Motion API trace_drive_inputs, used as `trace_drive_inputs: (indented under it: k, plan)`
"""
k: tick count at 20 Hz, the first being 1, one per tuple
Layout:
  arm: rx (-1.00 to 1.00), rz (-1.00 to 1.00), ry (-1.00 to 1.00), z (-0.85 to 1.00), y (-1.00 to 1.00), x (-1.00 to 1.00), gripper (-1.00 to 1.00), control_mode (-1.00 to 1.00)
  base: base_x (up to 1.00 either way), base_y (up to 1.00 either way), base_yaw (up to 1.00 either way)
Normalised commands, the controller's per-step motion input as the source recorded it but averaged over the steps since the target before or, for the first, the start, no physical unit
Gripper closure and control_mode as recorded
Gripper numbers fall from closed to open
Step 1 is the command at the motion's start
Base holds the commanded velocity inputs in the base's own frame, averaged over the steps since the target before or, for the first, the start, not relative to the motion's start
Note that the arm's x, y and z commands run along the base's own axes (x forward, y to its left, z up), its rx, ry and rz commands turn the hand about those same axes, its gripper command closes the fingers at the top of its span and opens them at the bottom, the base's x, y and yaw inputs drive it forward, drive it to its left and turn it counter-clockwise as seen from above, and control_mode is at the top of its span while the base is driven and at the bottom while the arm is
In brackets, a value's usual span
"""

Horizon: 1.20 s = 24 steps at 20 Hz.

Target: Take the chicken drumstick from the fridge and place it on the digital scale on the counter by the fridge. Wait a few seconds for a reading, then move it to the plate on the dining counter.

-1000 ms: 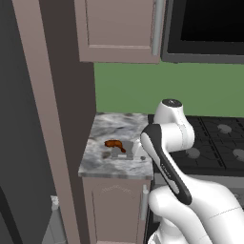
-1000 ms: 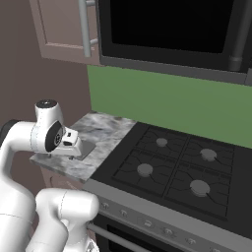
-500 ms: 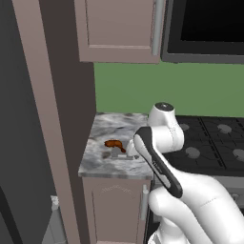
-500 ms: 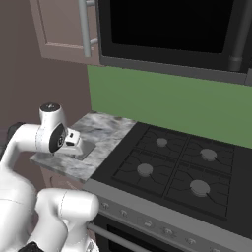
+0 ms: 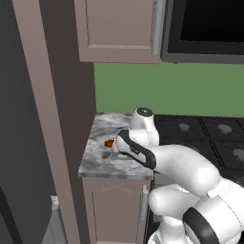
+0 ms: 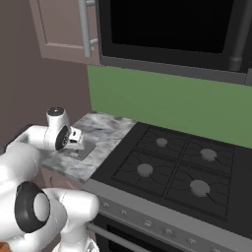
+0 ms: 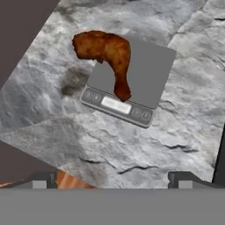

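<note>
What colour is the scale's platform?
Plain flat grey; the scale shows best in the hand view.

Narrow marbled counter (image 7: pixel 176 127) carries digital scale (image 7: pixel 149 70); chicken drumstick (image 7: pixel 107 55) on scale, thick end overhanging.

Light was even and flat — no shadow lay beside the digital scale (image 7: pixel 132 83); base views looked slightly blurred.

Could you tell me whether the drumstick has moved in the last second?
No. In the left base view the drumstick lies at the same spot on the counter, equally far from the brown panel on its left.
</note>
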Motion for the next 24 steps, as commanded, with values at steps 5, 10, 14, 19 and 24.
trace_drive_inputs:
  k: [5,10,14,19,24]
  plan:
    - [-0.03,0.00,0.10,-0.05,0.03,0.79,-1.00,-1.00,0.00,0.00,0.00]
    - [0.00,0.00,0.06,-0.05,0.00,0.57,-1.00,-1.00,0.00,0.00,0.00]
    - [0.00,0.00,0.01,-0.16,0.00,0.21,-1.00,-1.00,0.00,0.00,0.00]
    - [0.00,0.00,0.00,-0.32,0.07,0.01,-1.00,-1.00,0.00,0.00,0.00]
    - [0.00,0.00,0.00,-0.44,0.11,0.00,-1.00,-1.00,0.00,0.00,0.00]
